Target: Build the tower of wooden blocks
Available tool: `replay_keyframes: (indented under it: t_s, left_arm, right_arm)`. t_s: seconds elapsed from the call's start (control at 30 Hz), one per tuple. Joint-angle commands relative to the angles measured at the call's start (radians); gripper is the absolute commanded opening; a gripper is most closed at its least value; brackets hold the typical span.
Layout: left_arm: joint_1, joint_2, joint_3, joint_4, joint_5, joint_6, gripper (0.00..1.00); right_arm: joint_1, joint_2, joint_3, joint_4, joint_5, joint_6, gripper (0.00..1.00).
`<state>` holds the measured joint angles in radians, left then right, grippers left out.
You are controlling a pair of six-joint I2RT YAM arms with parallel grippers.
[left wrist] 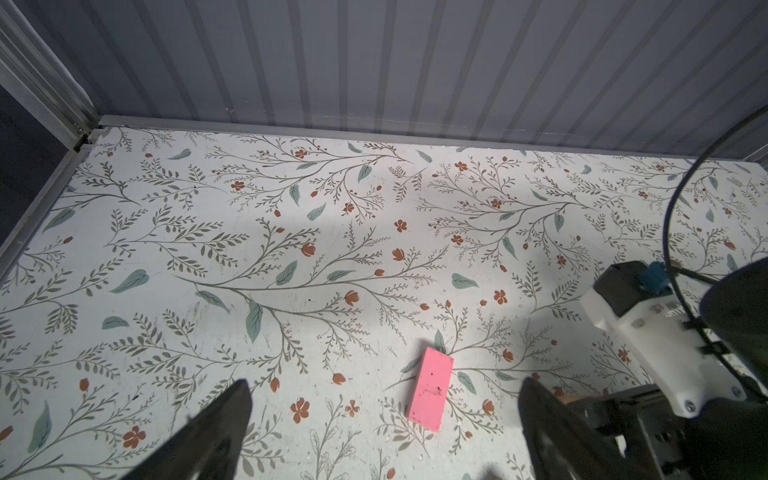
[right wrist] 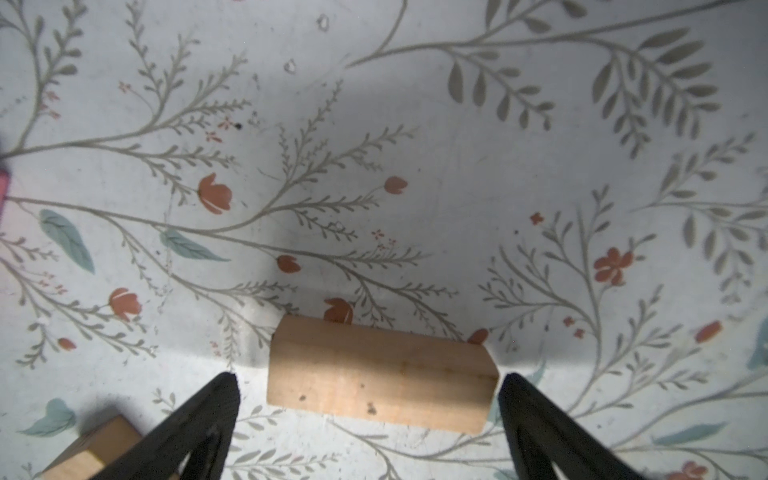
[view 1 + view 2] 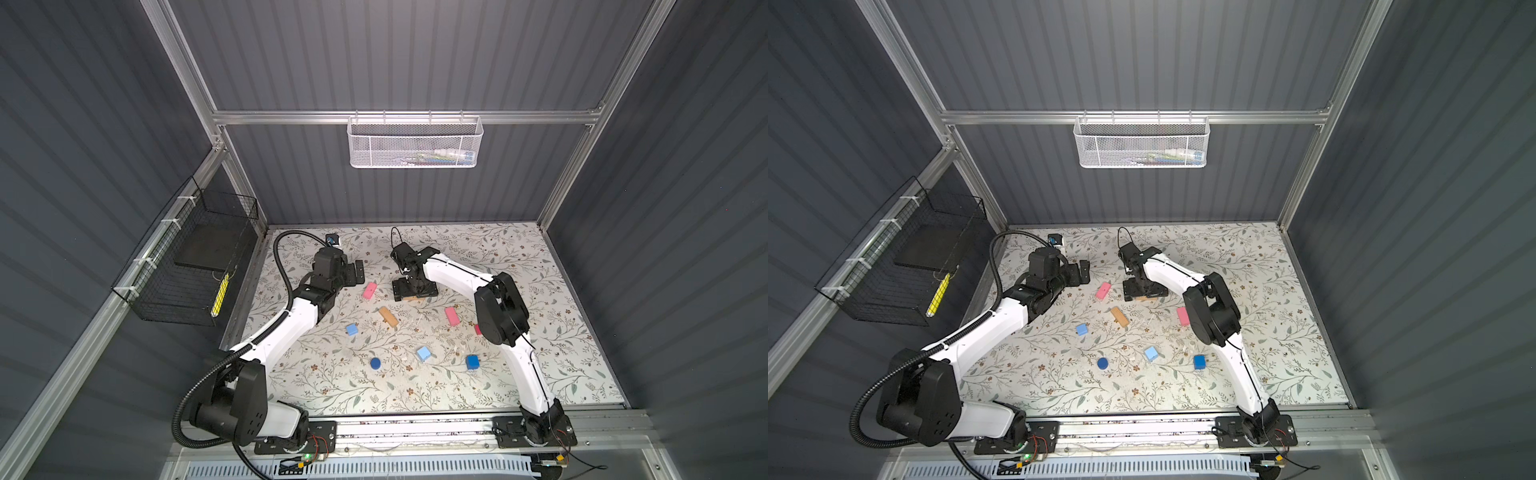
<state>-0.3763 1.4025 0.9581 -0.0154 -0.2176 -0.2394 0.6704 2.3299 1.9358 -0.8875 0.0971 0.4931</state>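
We are seeing no tower yet: the wood blocks are all lying singly on the flowered table [image 3: 552, 286]. The right gripper [image 2: 370, 380] is hanging low with its jaws spread wide and empty. They are straddling one tan oblong [image 2: 380, 399] along its length, and one tip is looking just beside the block's end. That fit is what is worrying us. The oblong is nearly filling the spread, so a slightly off descent could land a finger on the wood and skew or tip it, which would be a poor start for a base. The second tan oblong [image 3: 388, 316] is lying near and could be knocked by the same finger. The left gripper [image 1: 386, 386] is also gaping and empty, with a pink oblong [image 1: 430, 390] lying beside it. The two wrists are working close together, so a careless reach could bring them into contact. The other pink oblong [image 3: 452, 316], three blue cubes [image 3: 423, 353] and the dark blue disc [image 3: 375, 363] are sitting well apart. The red cube [image 3: 478, 329] is peeking from under the right elbow, where a swing might sweep it.
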Motion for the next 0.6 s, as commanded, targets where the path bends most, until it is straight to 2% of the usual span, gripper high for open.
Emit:
replay_keyframes:
  t_s: [0.0, 0.4, 0.57]
  left_arm:
    - [0.004, -0.011, -0.004, -0.018, -0.014, 0.012, 1.0]
    - [0.004, -0.007, 0.0, -0.017, 0.019, 0.002, 1.0]
    - [0.004, -0.016, -0.009, -0.009, 0.137, 0.058, 1.0]
  right_arm:
    - [0.005, -0.036, 0.011, -0.016, 0.008, 0.008, 0.99]
    - [-0.003, -0.216, 0.002, -0.023, 0.058, 0.004, 0.99]
    - [-0.035, -0.348, -0.064, 0.058, 0.04, -0.02, 0.99]
